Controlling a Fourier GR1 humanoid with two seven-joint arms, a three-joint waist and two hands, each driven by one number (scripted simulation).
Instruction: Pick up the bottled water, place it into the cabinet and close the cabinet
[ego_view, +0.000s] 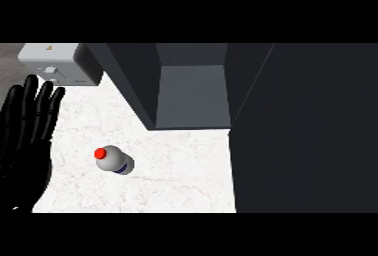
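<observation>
Red-capped bottle (114, 160) beside left robot hand (26, 135)

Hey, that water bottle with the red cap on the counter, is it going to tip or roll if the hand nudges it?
The bottle seems to stand upright, red cap on top, taller than its base, so a nudge near the cap would probably tip it. Its body looks round, so once down it would likely roll on the flat counter. The left hand is open beside it, not touching.
</observation>
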